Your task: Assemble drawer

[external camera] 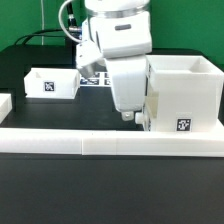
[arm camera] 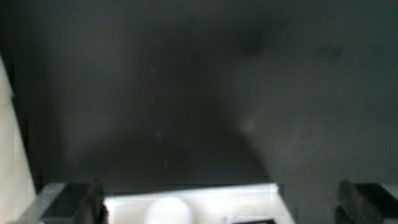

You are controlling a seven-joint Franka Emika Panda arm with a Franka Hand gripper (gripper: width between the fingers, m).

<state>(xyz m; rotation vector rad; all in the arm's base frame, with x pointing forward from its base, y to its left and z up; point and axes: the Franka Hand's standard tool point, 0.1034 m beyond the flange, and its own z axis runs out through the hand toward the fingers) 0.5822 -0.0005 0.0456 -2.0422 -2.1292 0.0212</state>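
Observation:
The tall white casing (external camera: 185, 92), open at the top with a tag on its front, stands at the exterior view's right. One white open-top tray (external camera: 50, 82) with a tag sits at the left. My gripper (external camera: 130, 115) hangs low just left of the casing. In the wrist view the gripper (arm camera: 222, 206) is open, with its dark fingers (arm camera: 71, 204) far apart. A white drawer part (arm camera: 187, 204) with a rounded bump and a bit of black tag lies between them, and a gap shows on one side. I cannot tell whether it is the second tray.
The long low white border rail (external camera: 110, 142) runs across the front of the dark table. The marker board (external camera: 95, 80) lies behind the arm. A pale strip (arm camera: 9, 150) runs along one edge of the wrist view.

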